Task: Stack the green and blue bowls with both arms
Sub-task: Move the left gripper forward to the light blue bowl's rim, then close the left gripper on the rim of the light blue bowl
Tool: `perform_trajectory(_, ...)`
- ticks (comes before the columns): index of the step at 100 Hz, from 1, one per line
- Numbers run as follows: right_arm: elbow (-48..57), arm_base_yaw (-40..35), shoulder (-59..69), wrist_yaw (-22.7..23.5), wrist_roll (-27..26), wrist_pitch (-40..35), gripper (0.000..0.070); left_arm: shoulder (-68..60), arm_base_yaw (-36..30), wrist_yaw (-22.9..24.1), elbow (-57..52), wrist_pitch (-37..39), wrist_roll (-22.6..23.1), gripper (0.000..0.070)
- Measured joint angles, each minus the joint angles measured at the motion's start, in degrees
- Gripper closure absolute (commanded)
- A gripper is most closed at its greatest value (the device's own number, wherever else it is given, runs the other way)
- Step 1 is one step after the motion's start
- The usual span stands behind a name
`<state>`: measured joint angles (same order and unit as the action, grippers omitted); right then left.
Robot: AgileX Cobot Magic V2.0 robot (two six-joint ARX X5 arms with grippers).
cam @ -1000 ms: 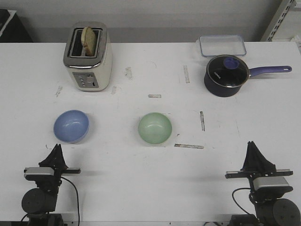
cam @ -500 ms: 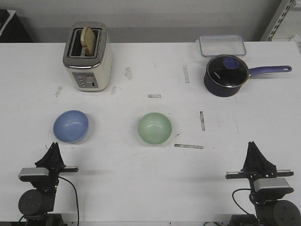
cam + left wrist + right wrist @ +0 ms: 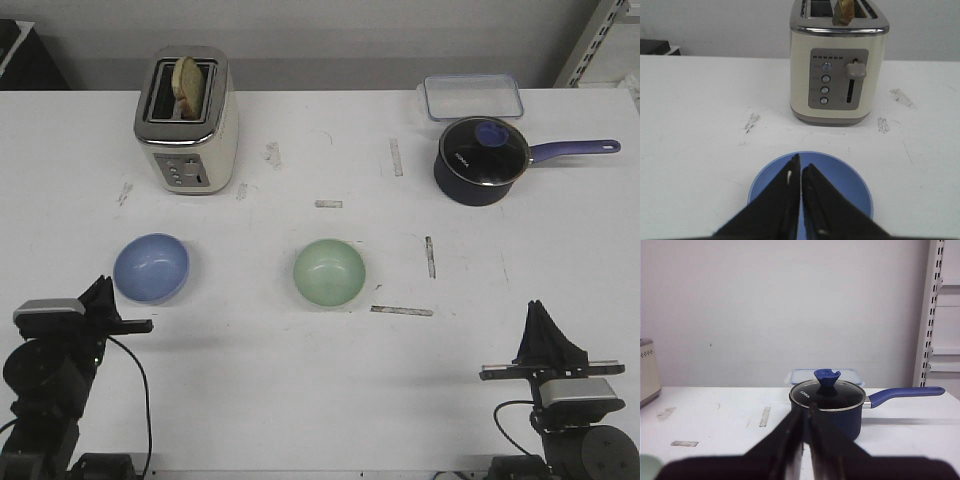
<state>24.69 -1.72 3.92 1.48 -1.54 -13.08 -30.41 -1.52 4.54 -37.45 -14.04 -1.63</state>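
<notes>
The blue bowl [image 3: 151, 268] sits on the white counter [image 3: 300, 380] at the left side, in front of the toaster [image 3: 187, 120]. The green bowl [image 3: 329, 272] sits near the middle of the counter, well apart from the blue one. Both bowls stand upright and look empty.

The left pincer [image 3: 100, 293] is at the near left edge, just beside the blue bowl but not touching it in the front view. In the left wrist view the left pincer's 2 fingers [image 3: 785, 200] are pressed almost together, with only a thin gap, and they hold nothing; the blue bowl lies directly ahead of the tips and the toaster, with a slice of bread [image 3: 188, 80] in 1 slot, stands behind it.

The right pincer [image 3: 540, 312] is at the near right edge, well apart from both bowls. Its fingers are also closed to a thin line and hold nothing. In the right wrist view it points toward the dark blue saucepan [image 3: 482, 160] with a glass lid, which stands at the far right of the counter. A clear plastic container [image 3: 472, 97] is just behind the saucepan. Some strips of tape [image 3: 402, 310] lie on the counter near the green bowl.
</notes>
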Motion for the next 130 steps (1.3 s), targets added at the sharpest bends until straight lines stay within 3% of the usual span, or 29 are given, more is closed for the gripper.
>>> perform_trajectory(32, 0.02, 0.00, 0.00, 0.00, 0.00, 0.02, 0.0691, -22.05, 0.00, -0.28, -17.51, -18.95, -4.61, 0.0699)
perform_trajectory(44, 0.02, 0.00, 0.00, 0.00, 0.00, 0.02, 0.0691, -28.59, 0.42, -3.41, -22.75, -25.83, -7.87, 0.0699)
perform_trajectory(69, 0.02, 0.00, 0.00, 0.02, 0.00, 0.04, 0.0691, -37.97, 2.75, -4.83, -33.16, -37.92, -14.32, 0.0699)
perform_trajectory(85, 0.00, 0.00, 0.00, 0.00, 0.00, 0.04, 0.0691, -42.75, 7.72, -5.64, -36.46, -42.12, -16.02, 0.0699)
perform_trajectory(98, 0.00, 0.00, 0.00, 0.02, 0.00, 0.04, 0.0691, -46.47, 10.91, -9.90, -36.96, -43.15, -16.35, 0.0688)
perform_trajectory(103, 0.00, 0.00, 0.00, 0.00, 0.00, 0.04, 0.0691, -47.84, 12.24, -12.28, -36.96, -43.21, -16.31, 0.0637)
perform_trajectory(119, 0.02, 0.00, 0.00, 0.00, 0.00, 0.04, 0.0691, -51.43, 15.85, -13.90, -36.96, -42.82, -15.47, 0.0319)
perform_trajectory(130, 0.00, 0.00, 0.00, 0.00, 0.00, 0.04, 0.0691, -53.29, 16.81, -14.05, -36.96, -42.51, -13.99, 0.0240)
